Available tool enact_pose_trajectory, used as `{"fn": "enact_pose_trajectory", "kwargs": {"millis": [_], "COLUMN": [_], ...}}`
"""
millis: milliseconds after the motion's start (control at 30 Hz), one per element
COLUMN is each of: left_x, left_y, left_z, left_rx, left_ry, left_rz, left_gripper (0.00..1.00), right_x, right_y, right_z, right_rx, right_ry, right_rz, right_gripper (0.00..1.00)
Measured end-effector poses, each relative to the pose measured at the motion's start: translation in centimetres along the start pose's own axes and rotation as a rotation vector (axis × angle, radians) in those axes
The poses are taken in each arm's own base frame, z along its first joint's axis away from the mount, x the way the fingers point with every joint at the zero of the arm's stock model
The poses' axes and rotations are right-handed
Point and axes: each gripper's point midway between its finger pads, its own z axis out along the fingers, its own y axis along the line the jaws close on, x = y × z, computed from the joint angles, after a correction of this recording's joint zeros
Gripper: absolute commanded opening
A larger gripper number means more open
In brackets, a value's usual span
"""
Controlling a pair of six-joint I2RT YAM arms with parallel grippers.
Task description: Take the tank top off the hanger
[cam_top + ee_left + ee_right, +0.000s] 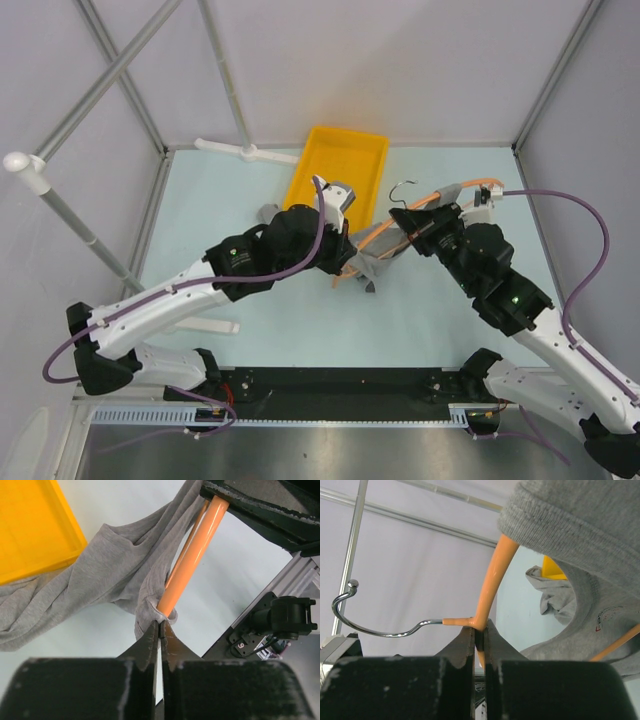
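Note:
The heather-grey tank top (100, 575) hangs on the orange hanger (192, 560) and drapes toward the yellow tray. My left gripper (161, 625) is shut on a fold of the tank top at the lower end of one hanger arm. My right gripper (479, 630) is shut on the hanger (492, 580) at its neck, just beside the silver hook (375, 625). The tank top (580, 530) still covers the hanger arm above. In the top view the hanger (450, 190) is held above the table between my left gripper (345, 258) and my right gripper (405, 228).
A yellow tray (335, 170) stands at the back centre, right next to the left wrist. Grey rack poles (110, 75) cross at the back left. A white rod (245, 152) lies by the back wall. A black rail (340, 385) runs along the near edge.

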Motion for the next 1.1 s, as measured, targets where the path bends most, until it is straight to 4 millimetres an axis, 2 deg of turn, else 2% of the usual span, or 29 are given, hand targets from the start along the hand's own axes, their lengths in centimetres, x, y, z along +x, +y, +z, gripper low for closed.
{"fn": "enact_pose_trajectory", "kwargs": {"millis": [200,300,567,700,867,1033,1100], "left_x": [0.1,0.7,5.8,6.0,5.8,6.2,6.9], "left_y": [0.5,1.7,4.6,4.7,4.1,4.0,4.1], "left_z": [0.4,0.5,-0.2,-0.9,-1.4,-0.7,-0.2], "left_rx": [-0.047,-0.102,-0.171,-0.156,-0.111,-0.102,-0.087], "left_ry": [0.006,0.015,0.092,0.069,0.026,0.027,0.037], "left_rz": [0.008,0.015,0.023,-0.004,-0.041,-0.054,-0.069], "left_gripper": [0.0,0.0,0.0,0.0,0.0,0.0,0.0], "right_x": [-0.5,-1.3,-5.0,-5.9,-5.9,-5.8,-6.1], "right_y": [-0.2,0.2,1.4,1.2,1.2,1.7,1.9], "right_z": [-0.5,-1.4,-3.7,-4.1,-3.8,-3.8,-4.1], "right_rx": [0.009,-0.01,-0.061,-0.057,-0.052,-0.08,-0.096], "right_ry": [-0.017,-0.04,-0.159,-0.193,-0.188,-0.164,-0.165], "right_rz": [-0.013,-0.012,0.016,0.041,0.084,0.16,0.192], "right_gripper": [0.0,0.0,0.0,0.0,0.0,0.0,0.0]}}
